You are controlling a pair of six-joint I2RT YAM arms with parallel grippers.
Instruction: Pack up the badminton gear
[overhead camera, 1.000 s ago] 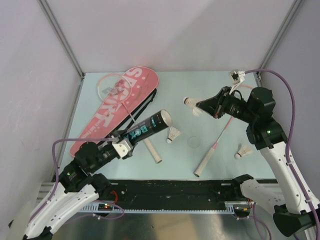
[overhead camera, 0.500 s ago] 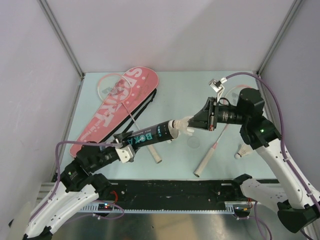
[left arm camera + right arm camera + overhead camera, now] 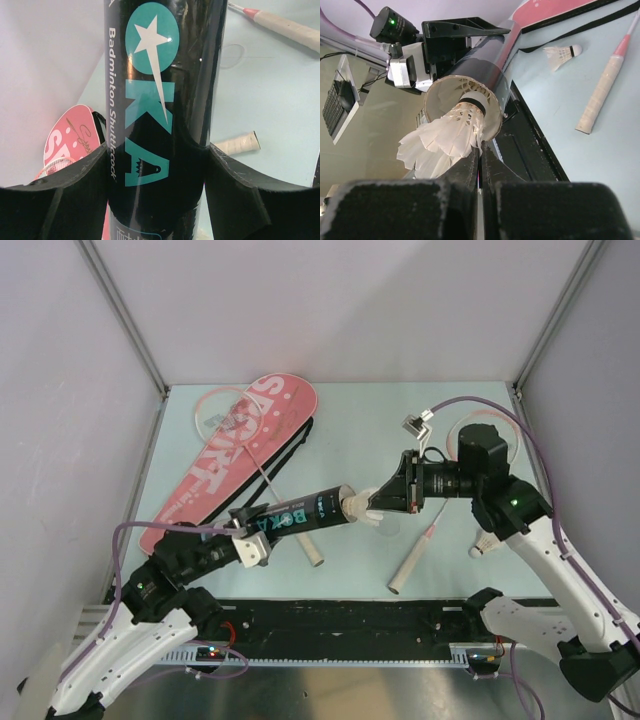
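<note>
My left gripper [image 3: 250,527] [image 3: 157,167] is shut on the black printed tube [image 3: 300,513] [image 3: 160,90] and holds it off the table, its open mouth pointing right. My right gripper [image 3: 380,500] [image 3: 481,155] is shut on the feathers of a white shuttlecock [image 3: 360,505] [image 3: 445,140], whose cork sits inside the tube [image 3: 487,55]. Another shuttlecock [image 3: 487,543] lies at the right, and a third [image 3: 562,54] lies under the tube. One pink racket [image 3: 245,425] rests on the pink case [image 3: 215,475]. The other racket [image 3: 412,562] lies partly under my right arm.
A clear round lid [image 3: 387,525] [image 3: 232,55] lies on the pale blue table [image 3: 350,420] under the right gripper. The first racket's white handle [image 3: 308,545] [image 3: 240,143] [image 3: 600,97] points to the black front rail [image 3: 340,620]. Walls close in on three sides.
My right arm has carried the shuttlecock left and down to the tube's mouth and pushed its cork in. My left arm has kept the tube raised and turned toward the right gripper.
</note>
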